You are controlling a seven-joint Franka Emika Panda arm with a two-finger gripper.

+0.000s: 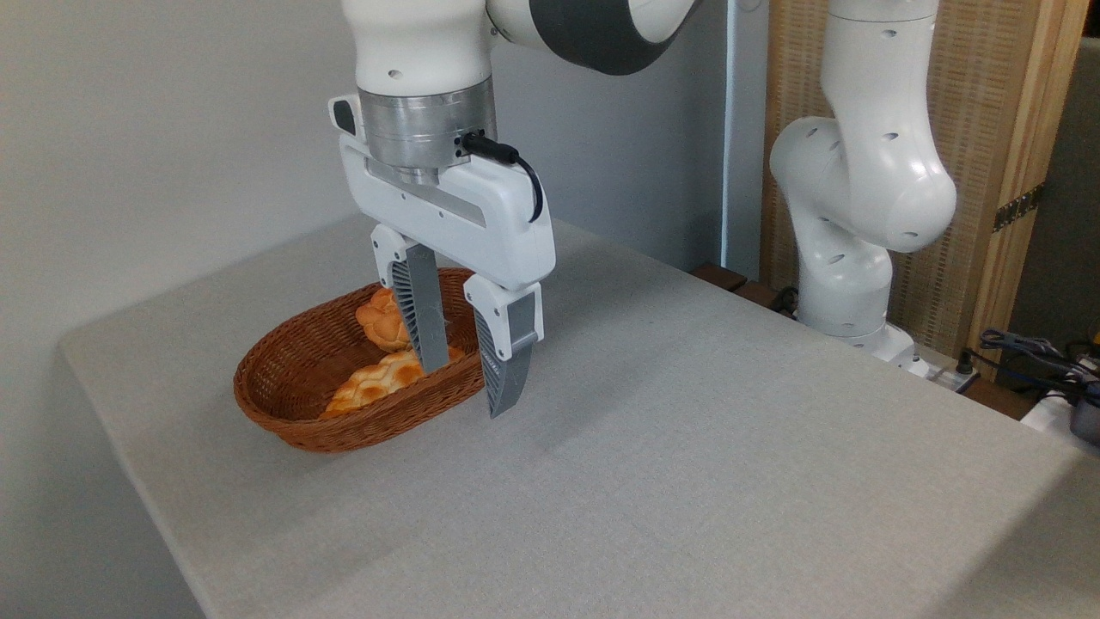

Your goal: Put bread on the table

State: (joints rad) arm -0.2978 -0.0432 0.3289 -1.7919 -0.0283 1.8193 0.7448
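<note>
The bread [383,320], a small round bun, sits in the far part of the wicker basket [284,404], just beyond the braided loaf [382,381], so nothing is on the table [687,447] yet. The gripper [468,378] hangs over the basket's right end, fingers spread and empty; grasping, lifting and placing all remain.
</note>
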